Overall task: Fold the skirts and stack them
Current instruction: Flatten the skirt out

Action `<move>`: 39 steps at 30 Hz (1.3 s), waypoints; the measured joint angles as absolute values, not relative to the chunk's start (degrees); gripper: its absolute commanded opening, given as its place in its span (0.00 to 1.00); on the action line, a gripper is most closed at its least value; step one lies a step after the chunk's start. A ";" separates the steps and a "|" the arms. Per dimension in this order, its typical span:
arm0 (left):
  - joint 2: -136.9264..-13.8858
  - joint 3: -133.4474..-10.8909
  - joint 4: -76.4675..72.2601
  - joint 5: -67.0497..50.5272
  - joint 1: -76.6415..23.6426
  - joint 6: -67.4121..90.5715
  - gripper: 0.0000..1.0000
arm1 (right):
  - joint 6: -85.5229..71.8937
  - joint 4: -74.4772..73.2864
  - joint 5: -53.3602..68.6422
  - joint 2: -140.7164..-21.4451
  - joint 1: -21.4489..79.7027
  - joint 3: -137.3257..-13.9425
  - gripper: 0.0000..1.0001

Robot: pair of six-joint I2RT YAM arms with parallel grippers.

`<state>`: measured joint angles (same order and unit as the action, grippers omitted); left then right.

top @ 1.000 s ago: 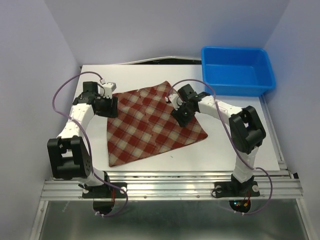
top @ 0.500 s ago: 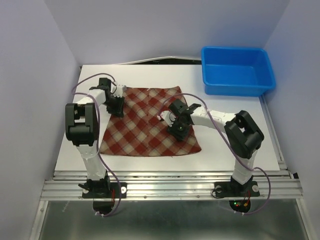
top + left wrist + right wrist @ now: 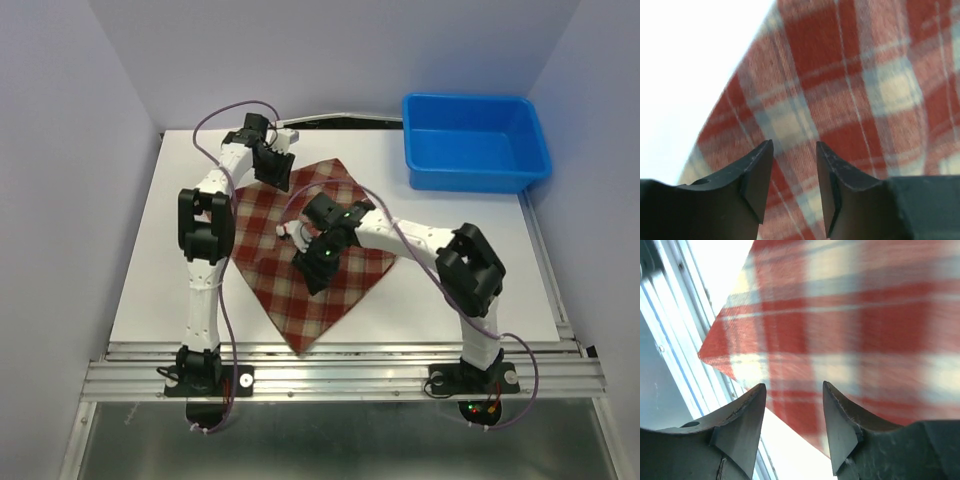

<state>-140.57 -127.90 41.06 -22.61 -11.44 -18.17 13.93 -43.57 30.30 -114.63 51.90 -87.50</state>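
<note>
Now the skirt's swung round: corner-on, and no fold yet!
White tabletop (image 3: 150,285) carries the plaid skirt (image 3: 345,290) at its middle, flat as a diamond where a moment ago it sat squarer, one corner now reaching the near edge. The blue bin (image 3: 470,135) waits far right, well apart. Left fingers (image 3: 765,155) have run out to the far side, spread above the cloth's edge, pinching nothing. Right fingers (image 3: 757,397) hang over the middle, spread too, empty. Looks like a repositioning drag, so the first fold is still ahead.
</note>
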 measured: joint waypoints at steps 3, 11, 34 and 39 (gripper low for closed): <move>-132.40 -117.56 39.86 -23.88 -9.87 -18.83 0.59 | 14.00 -43.59 29.41 -111.31 45.45 -88.58 0.54; -102.98 -90.04 36.56 -25.54 -2.98 -21.34 0.51 | 17.91 -42.46 16.60 -110.06 26.22 -89.73 0.48; -112.75 -78.13 32.38 -27.66 -4.97 -24.29 0.37 | 21.21 -45.93 17.37 -105.03 48.71 -68.99 0.45; -110.59 -74.22 32.10 -31.18 -4.86 -27.73 0.39 | 21.06 -51.18 24.23 -104.90 51.81 -69.34 0.53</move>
